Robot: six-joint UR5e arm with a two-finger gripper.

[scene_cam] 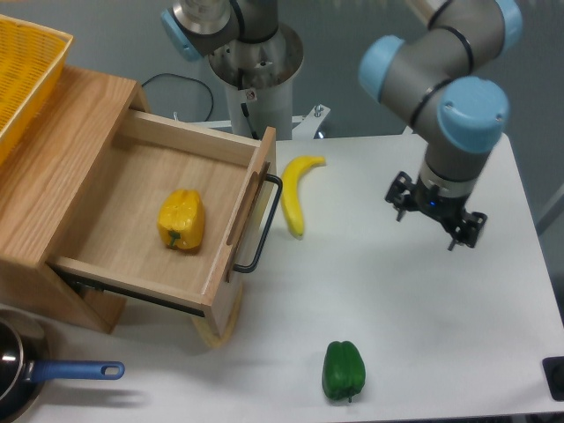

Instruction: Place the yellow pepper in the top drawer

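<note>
- One fixed camera view is available; every item below comes from it.
- My two-finger gripper (435, 218) hangs over the right half of the white table (423, 317), fingers spread apart and pointing down, with nothing between them.
- The glossy, blocky yellow bell pepper (181, 220) lies on the floor of the wide, shallow light-wood top drawer (132, 176), which stands pulled out of the wooden cabinet (53, 159). Its small green stem faces the near edge of the drawer.
- Judgement: the placement looks complete, since the pepper rests inside the drawer box and I carry nothing.
- Key relation: the pepper lies well apart from my gripper, far toward the left of the view, beyond the drawer's black metal bar handle (264, 225) and the long curved yellow banana (295, 192), which lies between us just outside the drawer front.
- The pepper's longer side runs roughly front to back in the drawer, parallel to the drawer front.
- A green bell pepper (343, 370) sits near the front table edge, apart from everything else.
- A yellow mesh basket (22, 75) rests on the cabinet top.
- Any remaining move would be a retreat only; no obstacle stands beside my fingers.
</note>
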